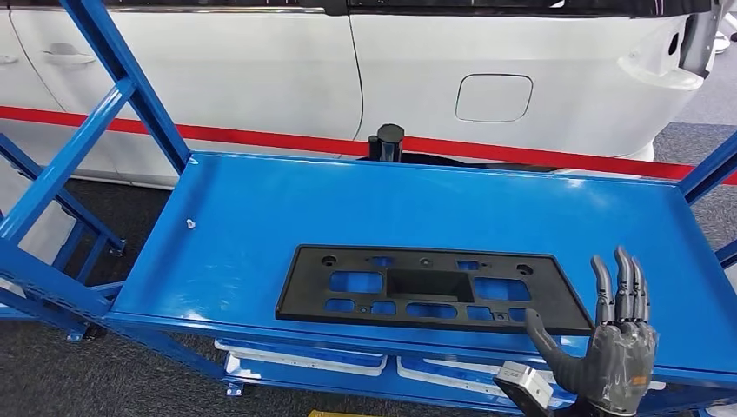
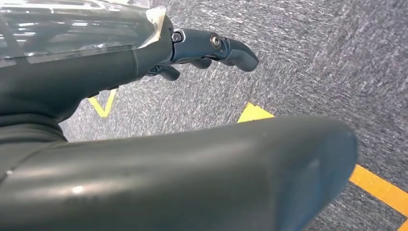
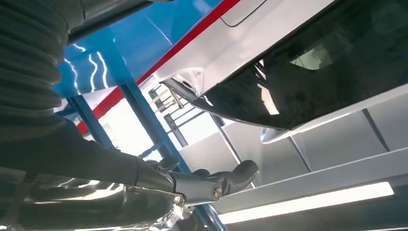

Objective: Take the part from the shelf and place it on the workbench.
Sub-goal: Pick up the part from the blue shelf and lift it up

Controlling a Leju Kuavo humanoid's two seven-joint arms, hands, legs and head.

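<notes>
A flat black plastic part [image 1: 426, 288] with several cut-outs lies on the blue shelf [image 1: 261, 208], near its front edge. My right hand [image 1: 613, 343] is raised at the shelf's front right, just beside the part's right end, fingers straight and apart, thumb out, holding nothing. In the right wrist view the right hand [image 3: 207, 185] points up past a blue post toward the white car. My left hand [image 2: 211, 48] hangs over the grey floor with its fingers loosely extended and nothing in it.
Blue shelf frame posts [image 1: 113, 78] rise at the left and at the right [image 1: 708, 169]. A white car [image 1: 487, 78] with a red band in front of it stands close behind the shelf. A lower shelf level [image 1: 304, 356] holds white pieces. Yellow lines [image 2: 380, 185] mark the carpet floor.
</notes>
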